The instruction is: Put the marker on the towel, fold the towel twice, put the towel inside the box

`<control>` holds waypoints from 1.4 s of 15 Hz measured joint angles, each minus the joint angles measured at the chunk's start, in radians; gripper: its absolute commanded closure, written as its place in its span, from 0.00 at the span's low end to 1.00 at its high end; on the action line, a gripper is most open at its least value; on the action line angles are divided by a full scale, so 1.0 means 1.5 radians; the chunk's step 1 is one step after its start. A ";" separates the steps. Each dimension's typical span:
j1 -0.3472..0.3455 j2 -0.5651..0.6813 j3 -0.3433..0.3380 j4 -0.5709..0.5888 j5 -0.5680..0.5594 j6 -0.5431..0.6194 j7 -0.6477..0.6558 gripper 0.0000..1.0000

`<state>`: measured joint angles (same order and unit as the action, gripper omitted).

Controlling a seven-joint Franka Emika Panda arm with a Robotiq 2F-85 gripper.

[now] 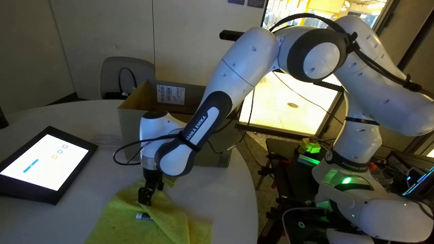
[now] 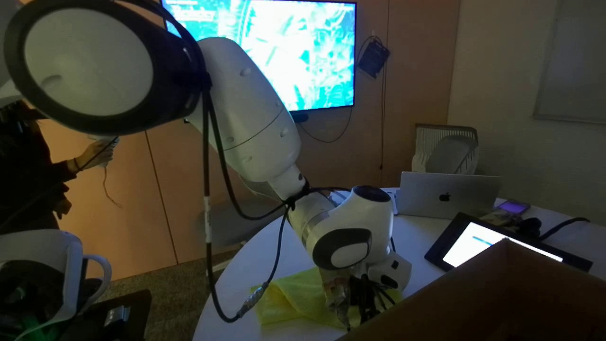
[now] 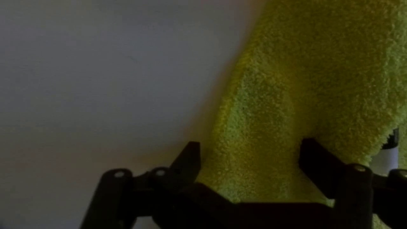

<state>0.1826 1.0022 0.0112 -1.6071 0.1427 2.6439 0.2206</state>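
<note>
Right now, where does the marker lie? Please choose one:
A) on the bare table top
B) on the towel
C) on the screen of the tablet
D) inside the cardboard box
B, because in an exterior view the marker lies on the towel, whose yellow-green cloth shows around its white end.

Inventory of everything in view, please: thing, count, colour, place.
table: one, white, under towel
towel: one, yellow-green, partly folded on table
marker: one, white and dark, on towel
box: one, brown, on table
tablet: one, black, bright screen, on table
laptop: one, silver, on table
phone: one, purple, near laptop
wall screen: one, blue-white, on wall
chairs: count unclear, grey, past table
small gear: count unclear, mixed, beside table
person: one, dark-clothed, exterior view's edge
arm: one, white and black, over table
jaws: one pair, black, apart at towel
</note>
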 measured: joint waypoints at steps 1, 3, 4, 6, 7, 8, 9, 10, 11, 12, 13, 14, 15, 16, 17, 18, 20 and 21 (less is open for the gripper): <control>0.000 0.000 0.000 0.005 0.000 -0.006 0.000 0.58; 0.000 0.001 0.000 0.013 0.000 -0.014 0.000 0.74; 0.000 0.002 0.001 0.016 0.000 -0.017 0.000 0.83; 0.000 0.003 0.002 0.021 0.000 -0.020 0.000 0.91; 0.000 0.003 0.003 0.023 0.000 -0.020 0.000 0.94; 0.000 0.003 0.004 0.024 0.000 -0.020 0.000 0.95; 0.000 0.003 0.005 0.024 0.000 -0.020 0.000 0.94; 0.000 0.003 0.006 0.024 0.000 -0.020 0.000 0.92; 0.001 0.003 0.006 0.024 -0.001 -0.020 0.000 0.92; 0.001 0.003 0.007 0.024 -0.001 -0.020 0.000 0.91; 0.001 0.003 0.007 0.024 -0.001 -0.020 -0.001 0.91; 0.000 0.003 0.008 0.024 -0.002 -0.020 -0.001 0.90; 0.001 0.003 0.009 0.024 -0.002 -0.020 -0.002 0.90; 0.001 0.002 0.011 0.024 -0.003 -0.019 -0.004 0.91; 0.001 0.000 0.013 0.024 -0.005 -0.019 -0.005 0.92; 0.001 -0.004 0.015 0.023 -0.006 -0.019 -0.007 0.91; 0.003 -0.019 0.024 0.020 -0.011 -0.016 -0.014 0.91; 0.006 -0.029 0.029 0.017 -0.014 -0.015 -0.018 0.91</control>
<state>0.1917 0.9589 0.0543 -1.5814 0.1211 2.6211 0.1936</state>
